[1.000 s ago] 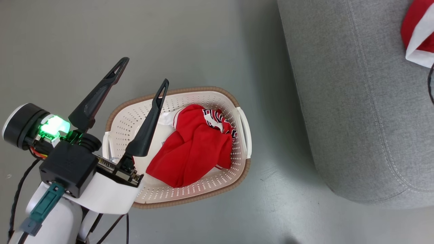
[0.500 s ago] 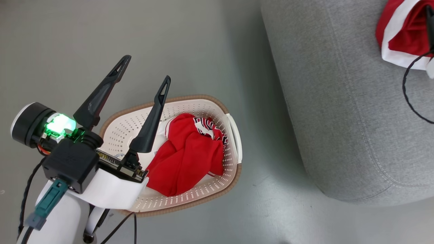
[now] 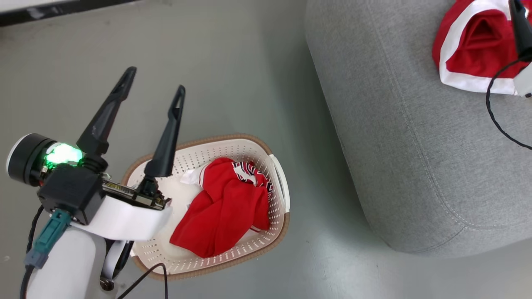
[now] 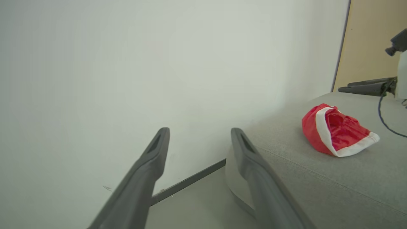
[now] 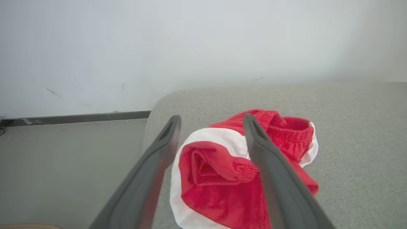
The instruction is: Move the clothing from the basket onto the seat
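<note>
left gripper (image 3: 156,79): long dark fingers spread wide, nothing between them, held up over the near-left side of the cream-white perforated plastic basket with brown woven-look rim (image 3: 232,138), tips out past the rim over the grey floor (image 3: 249,62). right gripper (image 5: 211,117): fingers also apart, not clamped on anything, hovering just above a crumpled red garment with a white band (image 5: 229,178) that lies loose on the large light-grey fabric sofa (image 3: 395,124), near its rounded end; elastic waistband faces up in the right wrist view. Can't tell if the fingertips touch the fabric. The basket sits on the floor beside the sofa, not touching it. Inside it: a bunched bright red jersey with striped black-and-white trim (image 3: 224,207), heaped toward the side nearer the sofa, some white fabric showing at its left edge. A thin black cable (image 3: 494,116) loops off the right arm over the sofa top. The left wrist view looks past its fingers at a plain white wall (image 4: 127,63).
</note>
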Motion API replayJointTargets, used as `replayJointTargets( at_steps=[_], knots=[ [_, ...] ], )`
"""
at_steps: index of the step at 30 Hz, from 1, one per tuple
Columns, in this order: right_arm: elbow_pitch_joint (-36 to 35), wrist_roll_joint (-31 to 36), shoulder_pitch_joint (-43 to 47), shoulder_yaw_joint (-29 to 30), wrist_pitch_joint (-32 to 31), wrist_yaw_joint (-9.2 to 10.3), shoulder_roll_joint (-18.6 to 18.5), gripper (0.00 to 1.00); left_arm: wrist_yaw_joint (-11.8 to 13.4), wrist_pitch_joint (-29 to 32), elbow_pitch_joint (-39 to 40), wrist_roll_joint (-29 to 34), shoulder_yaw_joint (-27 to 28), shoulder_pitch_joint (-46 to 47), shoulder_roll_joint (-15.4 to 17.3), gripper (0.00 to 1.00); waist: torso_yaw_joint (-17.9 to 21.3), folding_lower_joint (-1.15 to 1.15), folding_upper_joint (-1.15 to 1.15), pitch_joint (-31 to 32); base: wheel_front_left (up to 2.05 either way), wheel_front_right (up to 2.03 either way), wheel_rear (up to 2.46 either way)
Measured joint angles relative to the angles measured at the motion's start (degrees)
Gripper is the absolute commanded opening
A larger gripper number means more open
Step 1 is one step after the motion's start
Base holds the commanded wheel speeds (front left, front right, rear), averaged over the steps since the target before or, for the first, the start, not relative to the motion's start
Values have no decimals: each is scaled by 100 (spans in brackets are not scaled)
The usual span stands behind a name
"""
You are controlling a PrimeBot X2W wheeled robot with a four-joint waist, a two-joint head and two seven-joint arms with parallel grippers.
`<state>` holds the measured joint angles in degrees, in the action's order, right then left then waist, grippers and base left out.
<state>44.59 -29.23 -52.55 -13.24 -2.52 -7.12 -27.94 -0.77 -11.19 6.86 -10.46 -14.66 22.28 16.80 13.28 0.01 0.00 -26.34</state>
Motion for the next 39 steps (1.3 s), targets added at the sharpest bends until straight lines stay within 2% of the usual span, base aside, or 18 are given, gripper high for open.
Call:
replayJointTargets(
  at_steps=[13,20,26,39],
  knots=[
    [-692,-100,193,-198,1004,0,265,100,424,-153,-587,-229,505,-493,-143,100,-155,0,0,543,0,0,0],
    [-920,-109,454,-278,1448,-1,570,100,638,-203,-822,-297,668,-837,-275,100,-338,0,0,866,0,0,0],
    [-955,-91,834,-255,1563,0,768,100,811,-246,-1029,-315,760,-1088,-367,100,-516,0,0,1155,0,0,0],
    [-1265,311,1830,48,1671,0,1152,100,869,-271,-1351,-338,595,-1449,-567,100,-893,0,0,1784,0,0,0]
  ],
)
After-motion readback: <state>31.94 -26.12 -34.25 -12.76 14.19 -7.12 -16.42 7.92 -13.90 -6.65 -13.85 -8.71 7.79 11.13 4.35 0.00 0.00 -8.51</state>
